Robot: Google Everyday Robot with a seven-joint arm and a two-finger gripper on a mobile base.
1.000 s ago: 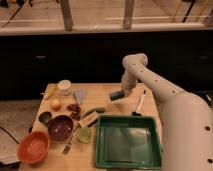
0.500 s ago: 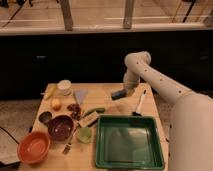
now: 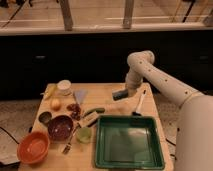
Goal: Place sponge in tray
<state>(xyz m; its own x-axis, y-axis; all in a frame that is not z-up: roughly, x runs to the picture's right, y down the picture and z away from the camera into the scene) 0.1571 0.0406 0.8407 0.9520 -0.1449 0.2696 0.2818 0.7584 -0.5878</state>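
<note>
Sponge (image 3: 118,94) sits pinched in the closed end effector (image 3: 121,93), above the table beyond the tray (image 3: 128,141).

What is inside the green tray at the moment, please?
Nothing visible: the tray shows only its bare green floor. The sponge is gripped in the shut tool, in the air behind the tray's far rim. Nothing covers the tray's inside.

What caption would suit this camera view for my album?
Gripper, shut on the sponge, hangs above the table behind the green tray.
</note>
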